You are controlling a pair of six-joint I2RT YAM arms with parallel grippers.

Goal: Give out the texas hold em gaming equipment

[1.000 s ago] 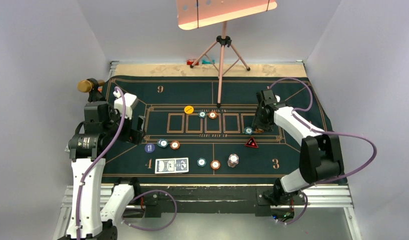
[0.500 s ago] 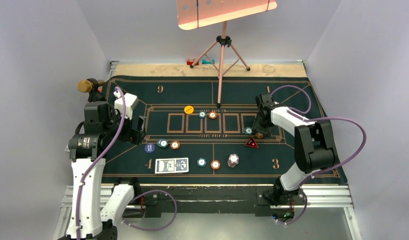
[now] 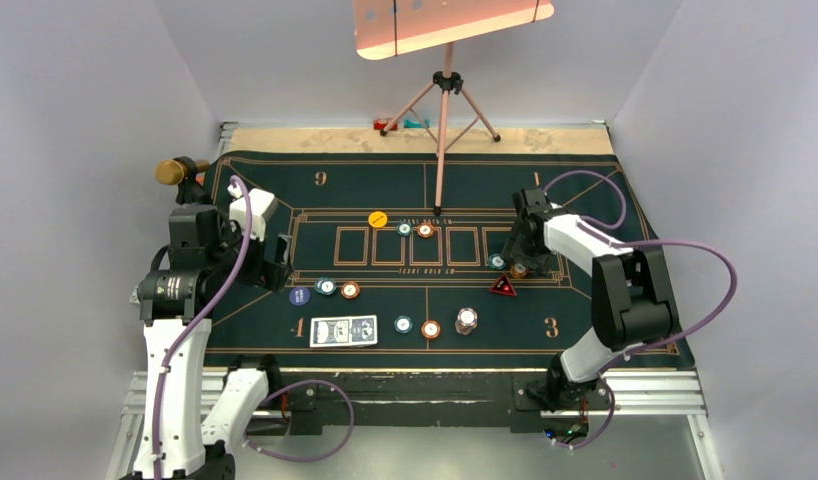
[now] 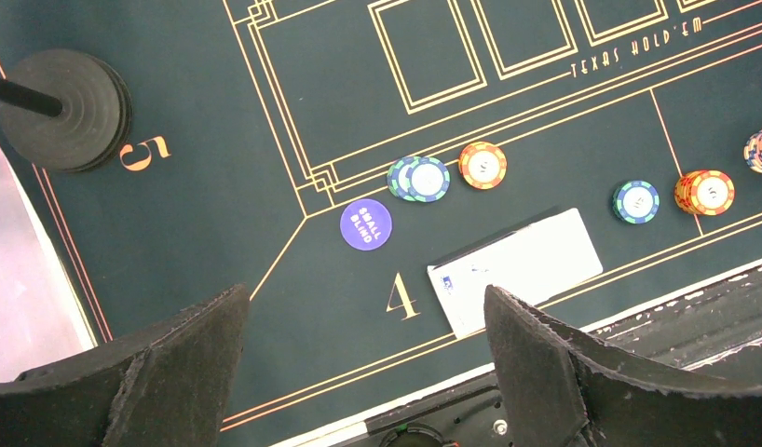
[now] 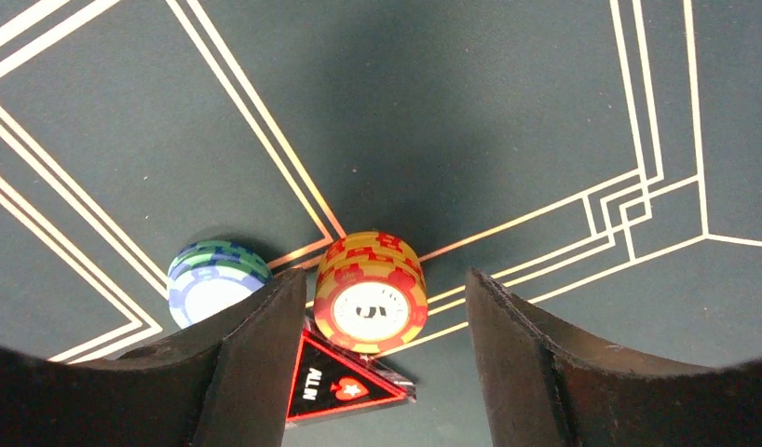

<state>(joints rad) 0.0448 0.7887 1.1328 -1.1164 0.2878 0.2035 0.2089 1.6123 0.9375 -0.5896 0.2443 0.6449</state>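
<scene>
place: prob. robot lab booth | evid: plain white walls (image 3: 105, 80), tripod (image 3: 443, 100) w/ panel (image 3: 445, 20), alu rail (image 3: 685, 385)

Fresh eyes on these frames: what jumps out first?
The right claw stands open astride an orange chip stack on the green felt mat, with a blue-green stack and red triangular marker right beside it. Nearer the arms, a card deck lies by the gold 4.
</scene>
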